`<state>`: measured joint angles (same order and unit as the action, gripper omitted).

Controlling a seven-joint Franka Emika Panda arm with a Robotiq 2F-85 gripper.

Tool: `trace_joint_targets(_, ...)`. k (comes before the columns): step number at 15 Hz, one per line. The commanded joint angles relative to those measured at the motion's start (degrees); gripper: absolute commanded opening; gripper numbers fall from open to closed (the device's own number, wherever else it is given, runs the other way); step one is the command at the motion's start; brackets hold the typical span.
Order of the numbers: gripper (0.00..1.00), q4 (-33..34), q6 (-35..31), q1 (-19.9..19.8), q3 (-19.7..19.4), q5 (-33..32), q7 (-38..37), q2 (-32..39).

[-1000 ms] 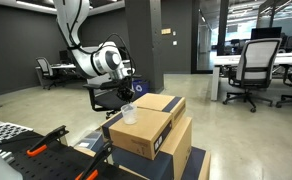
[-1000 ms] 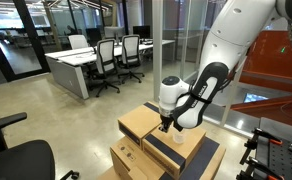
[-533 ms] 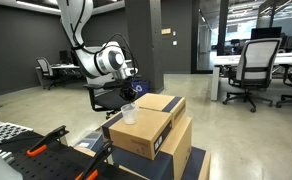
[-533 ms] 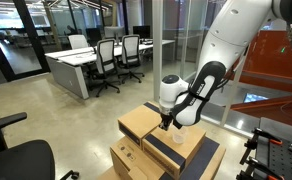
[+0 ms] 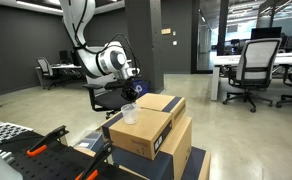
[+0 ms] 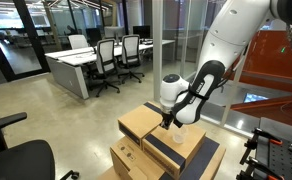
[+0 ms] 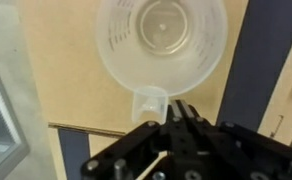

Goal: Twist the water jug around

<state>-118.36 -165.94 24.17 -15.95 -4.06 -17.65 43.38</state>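
The water jug [image 7: 161,45] stands upright on top of the cardboard box [image 7: 56,90]; the gripper [image 7: 183,112], its jaws pressed together, hangs just beside the jug's small lip.

The brown cardboard box [image 7: 56,70] spans the frame's left and centre. The small translucent whitish plastic jug [image 7: 161,40] stands on it, upper centre.

Noted jug [image 7: 161,40] upright on box [image 5: 144,132], near its edge. Found gripper [image 7: 181,112] just beside jug's spout, above same box. Logged second box [image 5: 162,103] alongside, both stacked on lower boxes [image 5: 181,142]. Saw chair [image 5: 251,65] well behind stack. Noted another chair [image 5: 108,98] behind gripper.
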Motion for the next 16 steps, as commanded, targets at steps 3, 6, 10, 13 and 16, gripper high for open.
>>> trace_joint_targets(3, 0.06, 0.80, 0.95, -1.85, 0.86, -0.46, -0.51, 0.00)
trace_joint_targets(6, 0.06, 0.85, 0.92, -2.58, 1.02, -0.34, -0.45, -0.03)
trace_joint_targets(10, 0.06, 0.84, 1.11, -3.43, 1.19, -0.17, -0.41, 0.01)
trace_joint_targets(13, 0.06, 0.76, 1.31, -4.38, 1.70, 0.01, -0.22, -0.03)
trace_joint_targets(16, 0.06, 0.48, 1.36, -5.35, 2.28, 0.09, 0.06, -0.26)
